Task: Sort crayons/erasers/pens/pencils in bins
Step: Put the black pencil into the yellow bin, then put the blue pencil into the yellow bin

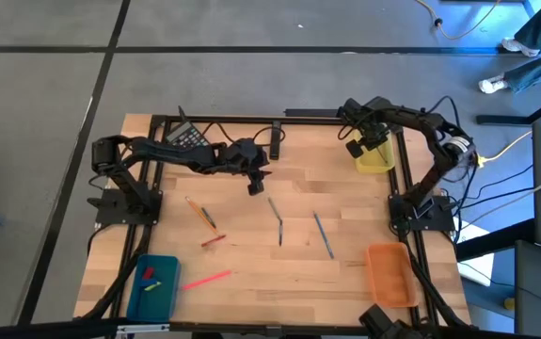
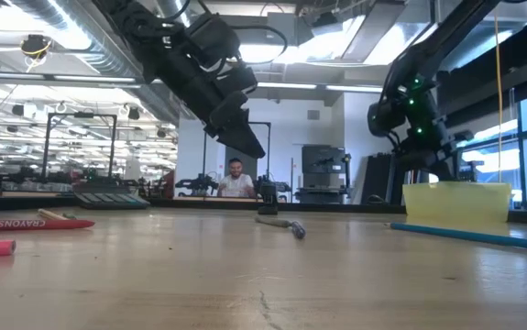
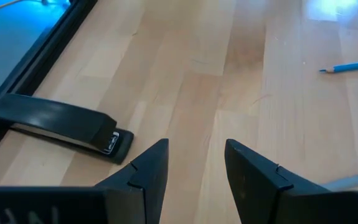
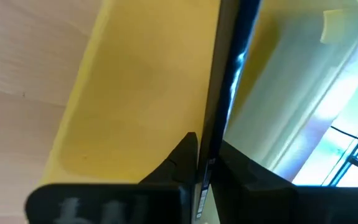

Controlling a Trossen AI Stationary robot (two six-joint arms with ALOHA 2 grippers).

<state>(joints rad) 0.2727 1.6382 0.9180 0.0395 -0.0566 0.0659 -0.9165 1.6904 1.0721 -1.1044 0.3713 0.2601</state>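
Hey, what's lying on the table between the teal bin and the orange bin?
In the high view, one pink crayon lies on the wood just right of the teal bin. From there to the orange bin the boards are bare.

3 bins (image 1: 374, 156), 2 erasers (image 1: 147, 274), 3 crayons (image 1: 206, 280), 2 blue-grey sticks (image 1: 323, 234) and 1 calculator (image 1: 187, 137).
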